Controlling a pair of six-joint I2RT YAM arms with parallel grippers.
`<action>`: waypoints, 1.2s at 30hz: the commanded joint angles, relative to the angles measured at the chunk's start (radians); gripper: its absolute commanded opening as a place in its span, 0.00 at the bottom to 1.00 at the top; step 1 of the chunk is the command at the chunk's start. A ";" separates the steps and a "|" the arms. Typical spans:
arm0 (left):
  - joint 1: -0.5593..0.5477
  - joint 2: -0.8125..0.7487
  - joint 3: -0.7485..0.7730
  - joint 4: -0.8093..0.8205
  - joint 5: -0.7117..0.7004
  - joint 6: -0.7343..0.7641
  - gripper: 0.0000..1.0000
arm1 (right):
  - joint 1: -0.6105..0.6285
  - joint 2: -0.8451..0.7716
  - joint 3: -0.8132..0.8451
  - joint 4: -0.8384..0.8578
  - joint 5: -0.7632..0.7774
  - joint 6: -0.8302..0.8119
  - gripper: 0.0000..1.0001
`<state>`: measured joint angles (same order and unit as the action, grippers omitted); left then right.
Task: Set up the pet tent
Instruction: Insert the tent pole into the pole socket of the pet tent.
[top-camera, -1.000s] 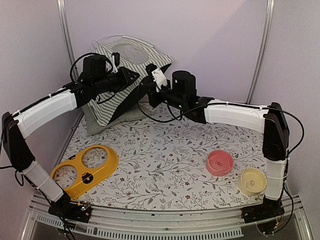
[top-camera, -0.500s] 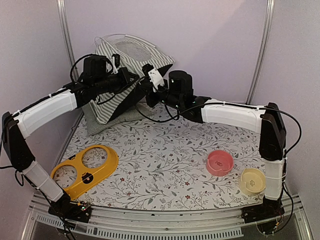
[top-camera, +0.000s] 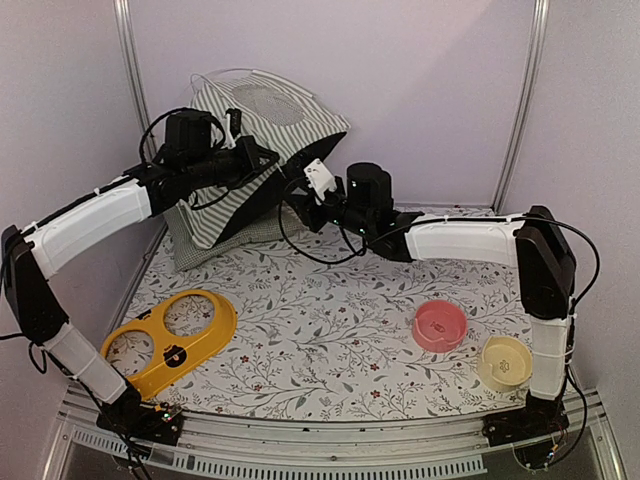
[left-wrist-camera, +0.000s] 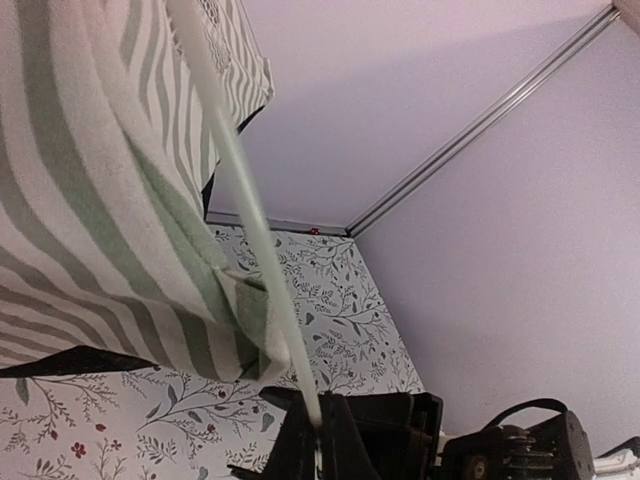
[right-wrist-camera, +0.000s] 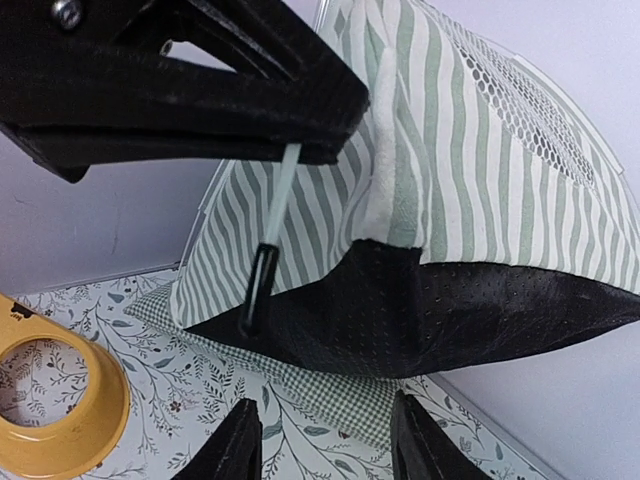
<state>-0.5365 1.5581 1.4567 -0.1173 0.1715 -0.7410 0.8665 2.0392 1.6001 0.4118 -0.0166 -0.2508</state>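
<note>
Table (top-camera: 330, 300): feeder (top-camera: 215, 340), pink bowl (top-camera: 440, 326), cream bowl (top-camera: 506, 362), probably cushion (right-wrist-camera: 330, 390).

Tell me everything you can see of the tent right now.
The tent sits tilted in the far-left corner: green-and-white striped fabric, a white mesh panel on top, a black dotted underside facing the arms. A thin white pole with a black tip runs along its edge; the left gripper is shut on it. Its lower edge lies over the checked cushion. The open right gripper is close but not touching.

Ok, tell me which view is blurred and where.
Left wrist: the pole and the near pet tent fabric are blurred at close range. Right wrist: stripes crisp, the left gripper a dark silhouette. Top external: even light, no glare.
</note>
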 joint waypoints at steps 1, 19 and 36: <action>0.014 -0.046 0.011 0.009 -0.006 0.051 0.00 | -0.027 -0.048 -0.064 0.148 -0.039 -0.055 0.46; 0.026 -0.049 0.035 0.022 0.056 0.029 0.00 | -0.041 0.109 0.022 0.501 -0.115 -0.117 0.63; 0.030 -0.049 0.039 0.038 0.074 0.020 0.00 | -0.031 0.250 0.200 0.499 -0.082 -0.117 0.53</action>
<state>-0.5232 1.5368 1.4578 -0.1387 0.2539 -0.7517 0.8249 2.2555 1.7462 0.8974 -0.1089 -0.3634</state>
